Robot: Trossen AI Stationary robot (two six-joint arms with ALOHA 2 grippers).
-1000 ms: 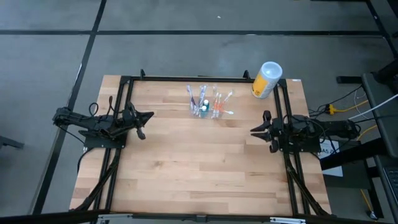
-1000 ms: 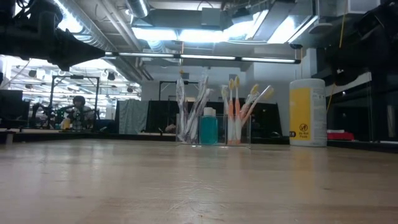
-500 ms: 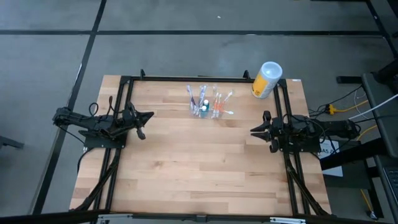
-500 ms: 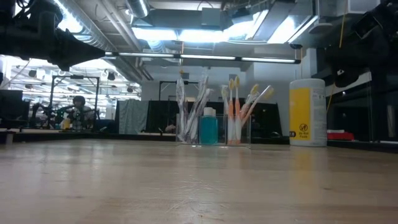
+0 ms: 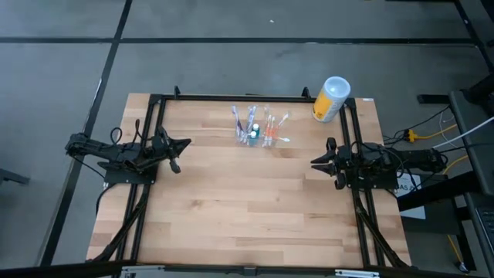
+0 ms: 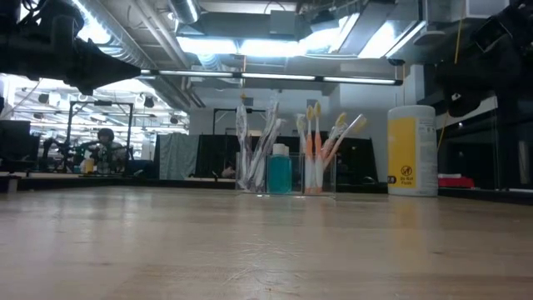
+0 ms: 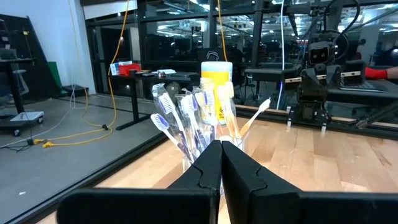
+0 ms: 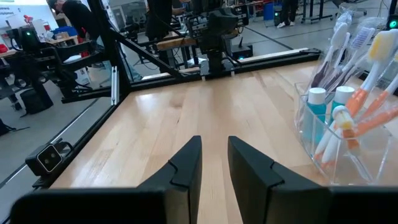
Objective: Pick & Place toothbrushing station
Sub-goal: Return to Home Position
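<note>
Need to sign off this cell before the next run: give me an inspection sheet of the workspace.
Surface: wooden table, no spills seen.
Job's things: toothbrushing station upright at the far middle, toothbrushes standing in it.
Clutter: yellow canister at the far right corner.
Grippers: left gripper shut, at the left edge; right gripper slightly open, at the right edge; both hold nothing.
Cables: yellow and white cables beyond the table's right side.
Surroundings: person far behind the table.
</note>
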